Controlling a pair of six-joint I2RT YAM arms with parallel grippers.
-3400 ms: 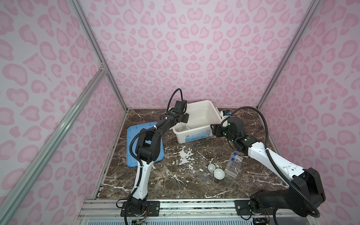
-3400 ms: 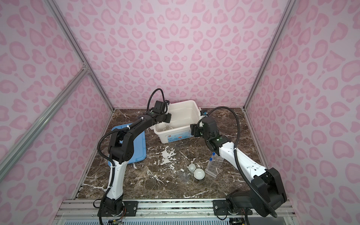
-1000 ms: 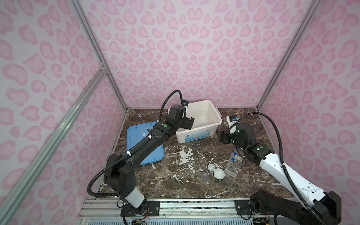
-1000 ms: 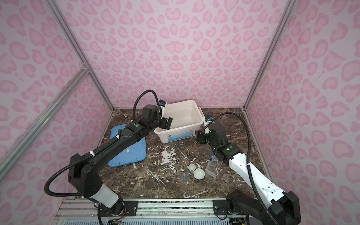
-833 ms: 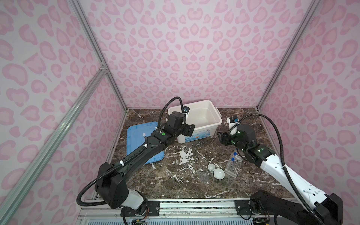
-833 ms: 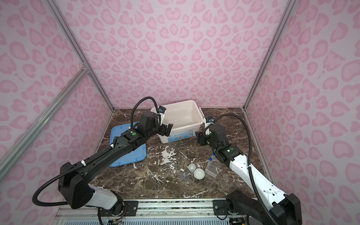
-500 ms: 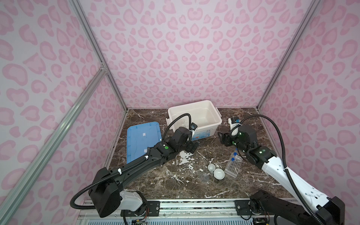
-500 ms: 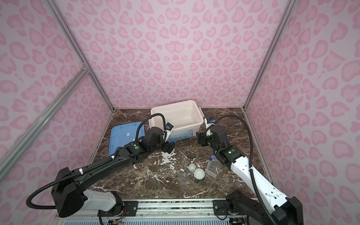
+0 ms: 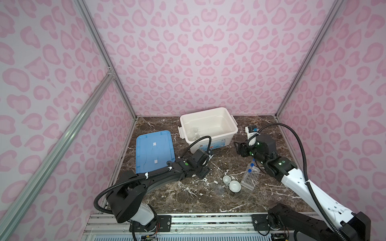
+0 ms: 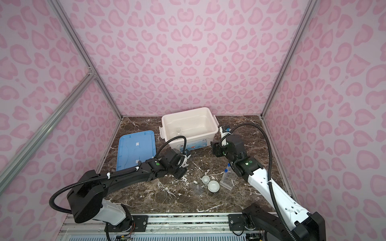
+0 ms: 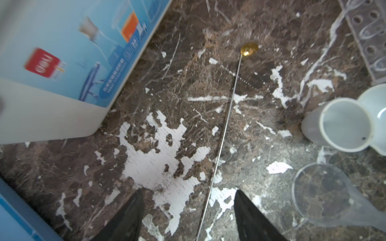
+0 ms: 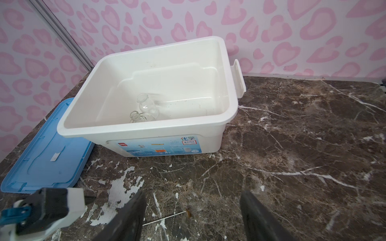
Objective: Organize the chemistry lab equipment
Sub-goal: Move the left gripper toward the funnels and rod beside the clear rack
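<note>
While the left gripper's (image 11: 189, 200) black fingers (image 11: 129, 217) stand apart, empty, a thin metal rod (image 11: 225, 121) lies flat on the marble worktop (image 11: 188, 73) between them, its gold spoon tip pointing away from them.

A brown marble table (image 9: 263, 133) carries a white box (image 9: 227, 139) near its back edge, a blue lid (image 9: 154, 150) along its left edge, and a rack (image 9: 249, 177), dishes (image 9: 234, 186) and a thin rod (image 11: 224, 129) mid-surface.

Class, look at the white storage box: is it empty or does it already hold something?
Not empty. Two small glass flasks rest on the floor of the box.
</note>
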